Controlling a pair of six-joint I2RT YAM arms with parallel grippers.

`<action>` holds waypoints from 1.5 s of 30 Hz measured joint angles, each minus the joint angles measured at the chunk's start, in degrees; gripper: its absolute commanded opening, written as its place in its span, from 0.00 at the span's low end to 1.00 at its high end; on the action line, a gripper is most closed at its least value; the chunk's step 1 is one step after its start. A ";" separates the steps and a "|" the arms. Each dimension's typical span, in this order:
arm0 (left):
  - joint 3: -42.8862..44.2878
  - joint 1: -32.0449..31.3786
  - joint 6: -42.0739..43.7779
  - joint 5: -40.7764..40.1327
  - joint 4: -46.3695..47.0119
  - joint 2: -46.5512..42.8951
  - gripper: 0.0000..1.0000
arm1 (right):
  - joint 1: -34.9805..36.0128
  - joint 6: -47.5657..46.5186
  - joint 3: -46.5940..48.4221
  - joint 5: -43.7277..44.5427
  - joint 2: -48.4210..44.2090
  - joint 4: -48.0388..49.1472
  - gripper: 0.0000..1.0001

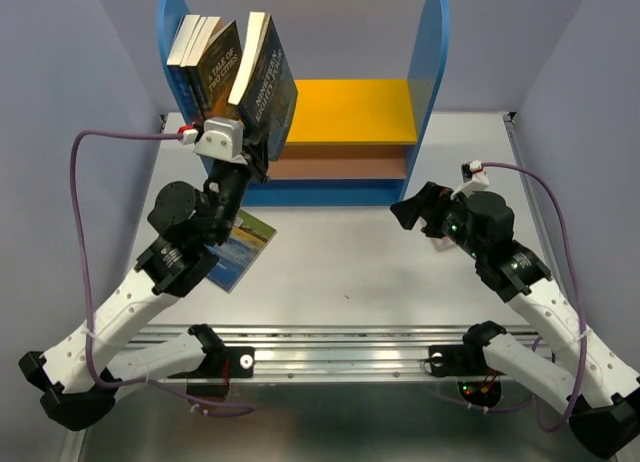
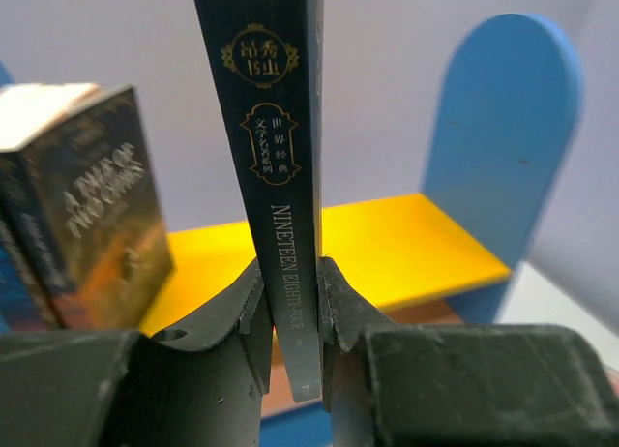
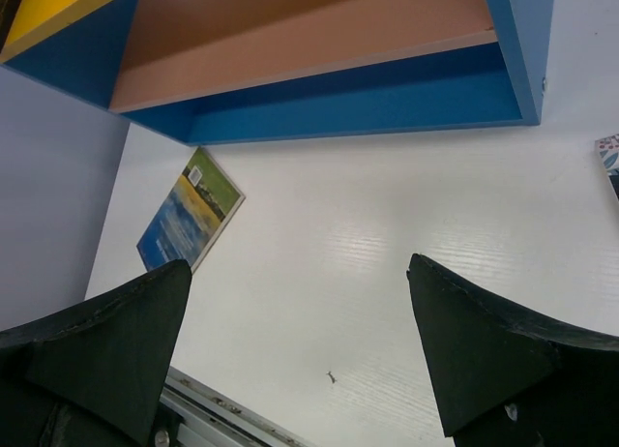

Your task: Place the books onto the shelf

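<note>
My left gripper (image 1: 247, 148) (image 2: 290, 323) is shut on the lower spine of a dark blue book, Nineteen Eighty-Four (image 1: 264, 74) (image 2: 279, 166). It holds the book upright, tilted slightly, over the left part of the shelf's yellow board (image 1: 350, 110) (image 2: 406, 246). Other books (image 1: 205, 57) lean against the left blue panel, A Tale of Two Cities (image 2: 102, 200) foremost. Another book with a blue and yellow cover (image 1: 240, 248) (image 3: 190, 221) lies flat on the table. Over the table right of the shelf, my right gripper (image 1: 412, 211) (image 3: 298, 273) hangs open and holds nothing.
The shelf's right blue panel (image 1: 434, 57) (image 2: 505, 142) stands tall. Its brown lower board (image 3: 290, 36) and blue base (image 3: 368, 104) face the right gripper. A corner of one more book (image 3: 609, 164) shows at the right edge. A metal rail (image 1: 340, 350) runs along the table's near edge.
</note>
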 measured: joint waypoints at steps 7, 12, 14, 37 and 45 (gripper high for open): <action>5.01 4.48 12.31 -4.81 1.60 9.70 0.00 | 0.00 -0.74 0.02 1.40 0.00 -0.13 1.00; 6.69 11.82 12.55 -1.66 0.24 17.09 0.00 | 0.00 -1.20 0.22 1.92 0.42 -0.28 1.00; 6.73 14.95 12.07 -0.61 0.11 19.78 0.00 | 0.00 -1.38 0.26 1.99 0.66 -0.31 1.00; 14.29 25.44 1.77 -12.04 0.26 30.45 0.00 | 0.00 -0.66 0.26 1.99 2.03 -1.18 1.00; 18.08 25.51 -7.41 -13.90 -6.34 30.99 0.00 | 0.00 -0.44 0.26 1.97 2.03 -1.25 1.00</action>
